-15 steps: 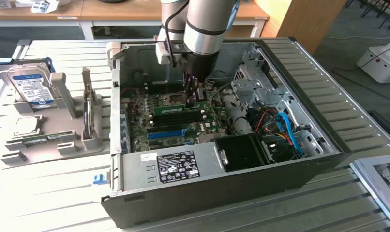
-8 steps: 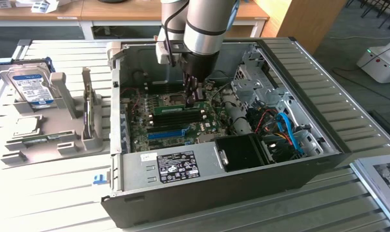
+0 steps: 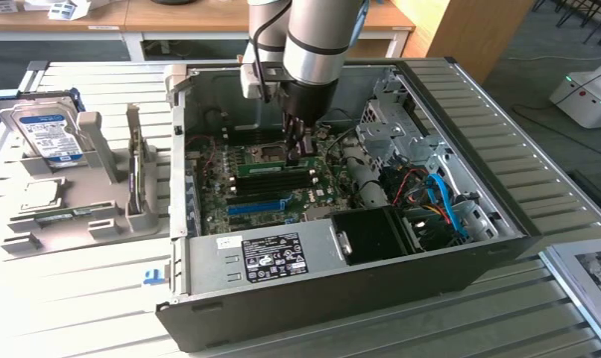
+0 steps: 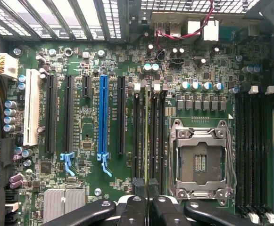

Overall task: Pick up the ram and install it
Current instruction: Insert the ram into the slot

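Black fingers (image 4: pixel 133 207) of the hand (image 4: pixel 147 203) sit close together, clamped on the ram (image 4: pixel 147 136). It shows edge-on as a thin green line running along the black memory slots (image 4: pixel 137 136) of the motherboard (image 4: pixel 87 132), beside the empty processor socket (image 4: pixel 200 160). I cannot tell whether it is fully seated.

Seen from the exterior view, the arm reaches straight down into the open computer case (image 3: pixel 330 298) on the counter (image 3: pixel 82 298). The ram lies level at the hand's 6 o'clock, right at the fingertips. A blue slot (image 3: pixel 256 206) lies at the ram's 7 o'clock, and a hard drive (image 3: pixel 47 130) stands well apart at the case's 9 o'clock.
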Controlling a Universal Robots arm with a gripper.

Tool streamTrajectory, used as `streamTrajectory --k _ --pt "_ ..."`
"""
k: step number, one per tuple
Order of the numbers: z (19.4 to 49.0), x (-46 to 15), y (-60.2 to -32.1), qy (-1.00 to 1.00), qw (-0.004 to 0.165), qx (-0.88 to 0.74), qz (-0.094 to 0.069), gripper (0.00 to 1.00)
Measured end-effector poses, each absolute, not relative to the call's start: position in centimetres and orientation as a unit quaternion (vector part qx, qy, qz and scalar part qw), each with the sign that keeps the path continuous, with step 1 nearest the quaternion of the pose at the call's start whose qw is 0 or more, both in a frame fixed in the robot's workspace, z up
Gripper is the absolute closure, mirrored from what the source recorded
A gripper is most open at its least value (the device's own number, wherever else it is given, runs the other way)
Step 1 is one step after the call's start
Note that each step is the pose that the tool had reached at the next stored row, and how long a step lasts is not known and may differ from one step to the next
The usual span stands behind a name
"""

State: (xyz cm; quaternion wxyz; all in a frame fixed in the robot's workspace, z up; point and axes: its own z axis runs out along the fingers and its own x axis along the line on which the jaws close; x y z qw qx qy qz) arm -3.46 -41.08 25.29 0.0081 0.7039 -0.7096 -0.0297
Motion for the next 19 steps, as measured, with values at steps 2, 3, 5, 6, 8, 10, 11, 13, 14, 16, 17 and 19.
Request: streamTrajectory --k 2,3,5,6,8,10,11,13,14,16,17,19 --pt "25.3 -3.3 -41.1 -0.71 0.008 0.704 -0.03 0.88" --pt "25.3 -3.3 -41.1 -0.71 0.008 0.704 -0.03 0.88" --pt "25.3 -3.3 -41.1 -0.71 0.008 0.704 -0.03 0.88" --pt "25.3 -3.3 -41.1 -0.71 0.008 0.704 -0.03 0.88" --pt "25.2 -3.3 -41.1 -0.71 0.008 0.704 -0.03 0.88" --pt "25.1 -3.3 -41.1 -0.71 0.008 0.704 -0.03 0.88" --pt "25.0 -3.3 -41.1 -0.71 0.008 0.704 -0.03 0.88" --pt "24.8 -3.3 -41.1 -0.71 0.008 0.704 -0.03 0.88" --pt "24.7 -3.3 -41.1 -0.71 0.008 0.704 -0.03 0.88" --pt "24.5 -3.3 -41.1 -0.71 0.008 0.704 -0.03 0.88" --pt "24.4 -3.3 -41.1 -0.71 0.008 0.704 -0.03 0.88" --pt "24.2 -3.3 -41.1 -0.71 0.008 0.704 -0.03 0.88"
